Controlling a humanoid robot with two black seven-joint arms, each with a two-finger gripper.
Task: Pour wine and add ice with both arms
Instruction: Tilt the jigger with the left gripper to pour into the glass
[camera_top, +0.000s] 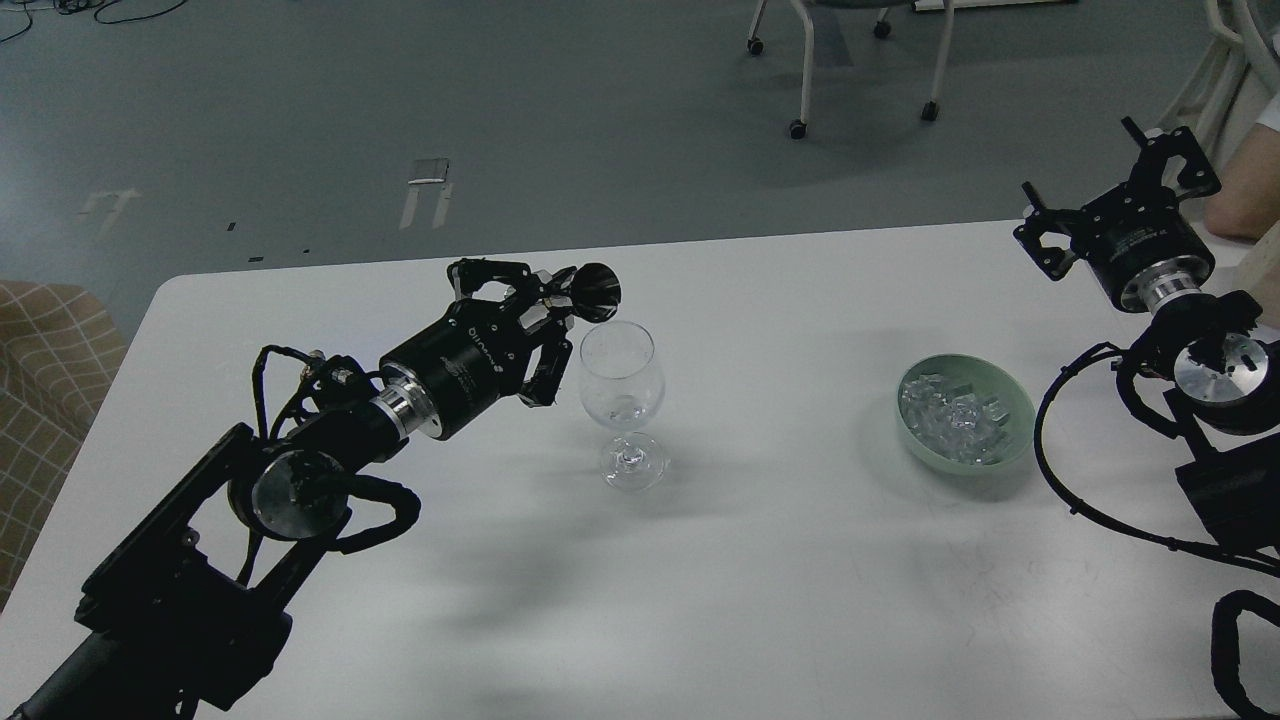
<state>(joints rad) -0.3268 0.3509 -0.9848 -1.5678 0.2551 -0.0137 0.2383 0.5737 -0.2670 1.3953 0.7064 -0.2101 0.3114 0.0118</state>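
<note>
Left hand (545, 320), dark metal jigger tilted glassward.

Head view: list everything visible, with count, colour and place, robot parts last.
table: one, white, fills the foreground
wine glass: one, clear, upright, left of centre
jigger: one, dark metal, tilted mouth above the glass rim
bowl: one, pale green, right of the glass
ice: many clear cubes, inside the bowl
chair: one, white legs on castors, on the floor beyond
left tool: black, shut on the jigger
right tool: black, open, raised at the table's right edge
</note>
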